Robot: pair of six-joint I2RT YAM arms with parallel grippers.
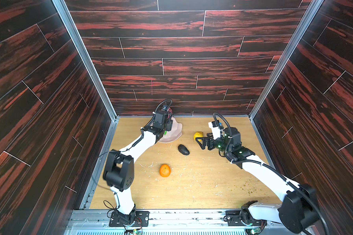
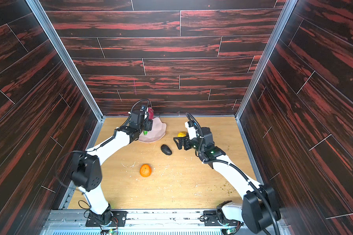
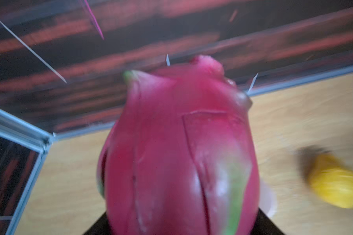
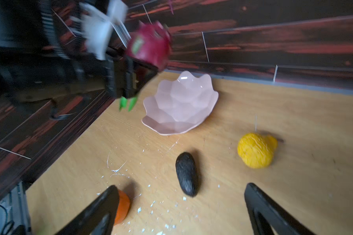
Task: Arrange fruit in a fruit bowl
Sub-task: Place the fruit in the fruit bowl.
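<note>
Left gripper (image 1: 168, 123) clamped on the dragon fruit (image 3: 179, 152), magenta body up, green tips hanging below the jaws. Fruit held off the table (image 1: 192, 189) near the far left corner, by the fruit bowl (image 4: 192, 101). Wrist views are blurred, so I cannot tell whether it hangs over the rim or just beside it.

Right gripper (image 1: 200, 143) spread wide, empty, raised between lemon (image 4: 255, 150) and avocado (image 4: 188, 176), both on the table outside the bowl. Orange (image 1: 164, 170) nearer the arm bases, well apart.

Left fingers (image 3: 98, 228) narrow, arm (image 1: 139, 146) high — right fingers (image 4: 261, 205) wide, arm (image 1: 263, 173) high too
</note>
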